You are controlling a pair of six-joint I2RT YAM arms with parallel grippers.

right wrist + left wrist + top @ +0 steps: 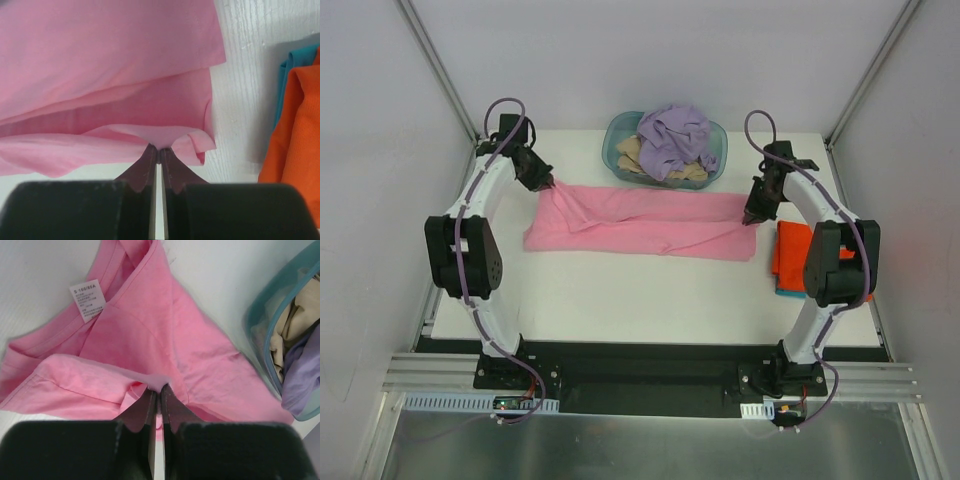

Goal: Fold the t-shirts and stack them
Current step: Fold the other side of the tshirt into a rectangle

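Both arms reach forward over the table (640,300), elbows raised and wrists tipped down. The left gripper (548,183) has its jaws closed on the collar end of the pink t-shirt (650,222), and the right gripper (752,217) is clamped on the other end. The shirt lies stretched across the far half of the table, just before the basket (616,150). Its neck label (88,300) reads "S 166/86A"; the finer print is illegible. The orange-red shirt (792,252) lies on the teal shirt (786,292) at the right edge. White tabletop shows from the pink shirt to the near edge.
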